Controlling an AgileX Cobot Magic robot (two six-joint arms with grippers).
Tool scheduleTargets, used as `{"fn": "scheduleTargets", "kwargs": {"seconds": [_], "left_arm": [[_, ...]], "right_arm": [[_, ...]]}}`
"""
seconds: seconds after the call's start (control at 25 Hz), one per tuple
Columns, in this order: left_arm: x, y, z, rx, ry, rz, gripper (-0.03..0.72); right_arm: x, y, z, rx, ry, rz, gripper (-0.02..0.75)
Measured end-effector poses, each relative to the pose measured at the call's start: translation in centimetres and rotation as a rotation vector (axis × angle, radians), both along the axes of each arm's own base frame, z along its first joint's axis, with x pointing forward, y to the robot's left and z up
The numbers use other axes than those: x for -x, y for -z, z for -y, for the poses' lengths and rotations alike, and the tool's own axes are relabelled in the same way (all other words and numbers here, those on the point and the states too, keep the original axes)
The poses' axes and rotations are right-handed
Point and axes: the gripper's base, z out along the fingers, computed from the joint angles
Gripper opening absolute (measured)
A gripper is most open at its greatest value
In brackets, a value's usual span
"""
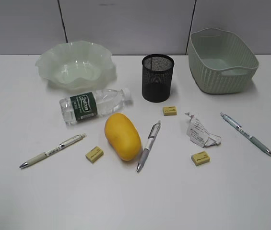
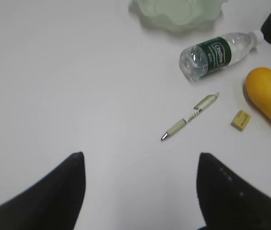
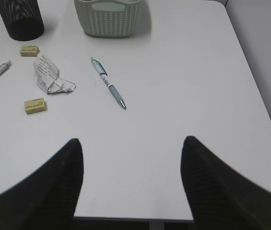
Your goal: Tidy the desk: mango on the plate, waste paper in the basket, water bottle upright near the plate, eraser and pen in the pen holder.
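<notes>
On the white desk the yellow mango lies in the middle. The water bottle lies on its side in front of the wavy-rimmed plate. The black mesh pen holder stands empty beside the green basket. Waste paper lies at right. Three pens and three erasers are scattered about. My left gripper hangs open over bare desk, short of a pen. My right gripper is open near the desk's front edge, short of a pen. Neither arm shows in the exterior view.
The desk's right edge and front edge lie close to my right gripper. A grey panelled wall stands behind the desk.
</notes>
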Motion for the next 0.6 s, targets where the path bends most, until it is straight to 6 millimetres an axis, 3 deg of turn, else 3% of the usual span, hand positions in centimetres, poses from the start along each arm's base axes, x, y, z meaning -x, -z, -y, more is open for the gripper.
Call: {"fn": "scheduleTargets", "kwargs": {"seconds": [0.28,0.44,0.6], "left_arm": [[-5.3,-3.8,0.9,0.068,0.035,-0.003,0.544],[-7.8,-4.7,1.6,0.128,0.063,-0.044,0.543],[-10.1,-3.9,3.3,0.142,0.146,-0.125,0.533]], "right_arm": [[0.0,0.0,0.0,0.0,0.0,0.0,0.508],[0.0,0.0,0.0,0.0,0.0,0.0,0.508],[0.0,0.0,0.0,0.0,0.0,0.0,0.508]]}}
